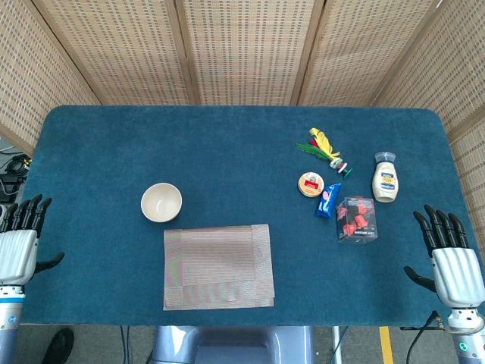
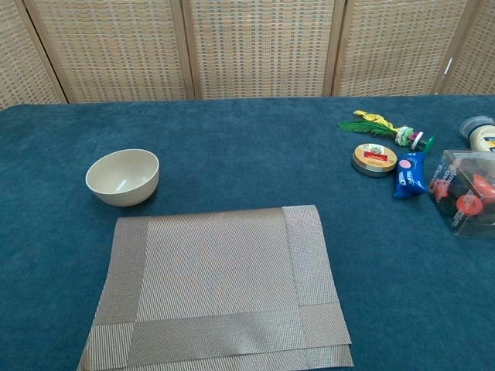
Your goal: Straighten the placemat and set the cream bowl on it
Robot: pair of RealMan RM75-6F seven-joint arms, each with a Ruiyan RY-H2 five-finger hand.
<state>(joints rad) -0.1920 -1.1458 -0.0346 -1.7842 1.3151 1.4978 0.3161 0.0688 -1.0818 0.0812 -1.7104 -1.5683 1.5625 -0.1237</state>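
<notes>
The left hand (image 1: 21,246) hangs at the left edge of the table, fingers spread and pointing away from the robot, holding nothing. The right hand (image 1: 449,258) is the same at the right edge — fingers apart, thumb out to the side, empty. Both are well apart from the task's things, and only the head view shows them.

The placemat (image 2: 220,290) lies near the front edge of the table (image 1: 227,144), a little left of the middle. It is a grey woven mat with darker bands along its sides. Its front part looks folded over or doubled — a second layer shows along the near edge in the chest view. It sits only slightly askew against the table edge.

The cream bowl (image 2: 122,177) stands upright and empty on the blue cloth, just beyond the mat's far left corner, near it but not touching.

Around the mat and the bowl the cloth is open on all sides. The other things are grouped on the right: a round tin (image 1: 311,183), a blue packet (image 1: 327,200), a clear box with red pieces (image 1: 357,219), a squeeze bottle (image 1: 386,178) and a feathered toy (image 1: 326,148).
</notes>
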